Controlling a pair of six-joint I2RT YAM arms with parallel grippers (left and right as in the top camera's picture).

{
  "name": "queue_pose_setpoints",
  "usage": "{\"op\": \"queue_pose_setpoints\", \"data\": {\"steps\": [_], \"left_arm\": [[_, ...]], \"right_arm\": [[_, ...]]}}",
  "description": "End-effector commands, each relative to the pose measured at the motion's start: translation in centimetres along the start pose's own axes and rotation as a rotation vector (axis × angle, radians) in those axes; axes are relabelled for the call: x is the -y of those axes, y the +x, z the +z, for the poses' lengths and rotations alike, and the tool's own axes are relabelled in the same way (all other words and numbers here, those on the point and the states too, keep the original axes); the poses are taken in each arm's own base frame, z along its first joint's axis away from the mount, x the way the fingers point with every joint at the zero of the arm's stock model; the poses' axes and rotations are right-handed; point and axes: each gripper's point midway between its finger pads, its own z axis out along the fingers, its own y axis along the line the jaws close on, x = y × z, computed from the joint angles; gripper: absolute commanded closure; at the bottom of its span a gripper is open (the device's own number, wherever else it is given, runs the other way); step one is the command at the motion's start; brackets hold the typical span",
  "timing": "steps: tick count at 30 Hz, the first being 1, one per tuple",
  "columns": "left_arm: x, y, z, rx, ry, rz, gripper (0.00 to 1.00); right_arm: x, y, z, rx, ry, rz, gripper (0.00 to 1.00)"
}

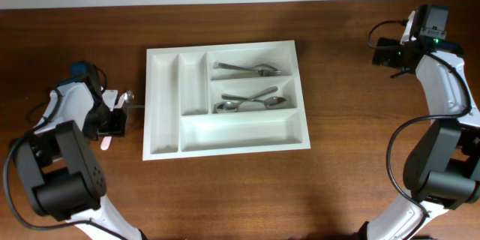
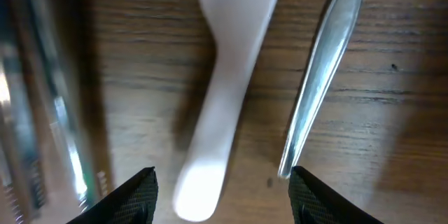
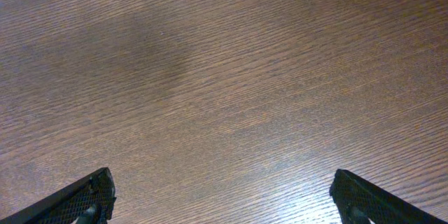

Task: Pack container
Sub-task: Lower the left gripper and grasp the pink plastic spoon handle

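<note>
The left arm [image 1: 71,112] is folded low at the left side of the worktop [image 1: 225,195], its wrist turned toward the cutlery tray [image 1: 240,129]. The left claw [image 2: 222,196] hangs close above the wood just beside the tray's left wall, jaws partly apart and gripping nothing. The rounded end of a white plastic handle [image 2: 231,63] lies between the fingertips [image 2: 133,196], touching neither. A thin metal handle [image 2: 325,63] lies beside it, its tip close to the other fingertip. More shiny metal at the left edge of the wrist view is too blurred to name.

The right arm [image 1: 442,82] reaches to the far right corner, well apart from the tray. The right claw [image 3: 222,199] is spread wide over bare wood and holds nothing.

The white tray sits flat in the middle of the worktop. Forks lie in its upper wide compartment and a pair of spoons [image 1: 251,103] in the middle one.

The worktop is dark brown wood with a fine grain; a pale wall runs along its far edge.
</note>
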Motion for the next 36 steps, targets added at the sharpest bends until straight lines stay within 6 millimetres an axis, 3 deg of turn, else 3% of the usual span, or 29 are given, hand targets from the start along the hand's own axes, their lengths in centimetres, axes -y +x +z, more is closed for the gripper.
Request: {"op": "queue_pose_setpoints", "data": {"steps": [1, 10, 25, 36], "left_arm": [[0.5, 0.1, 0.7, -0.007, 0.032, 0.053, 0.38], [0.2, -0.6, 0.7, 0.024, 0.022, 0.104, 0.38], [-1.6, 0.1, 1.0, 0.036, 0.074, 0.046, 0.38], [-0.8, 0.6, 1.0, 0.024, 0.126, 0.043, 0.44]], "right_arm": [[0.3, -0.6, -0.2, 0.013, 0.015, 0.001, 0.01], [0.3, -0.6, -0.2, 0.013, 0.015, 0.001, 0.01], [0.3, -0.6, -0.2, 0.013, 0.015, 0.001, 0.01], [0.3, -0.6, -0.2, 0.013, 0.015, 0.001, 0.01]]}}
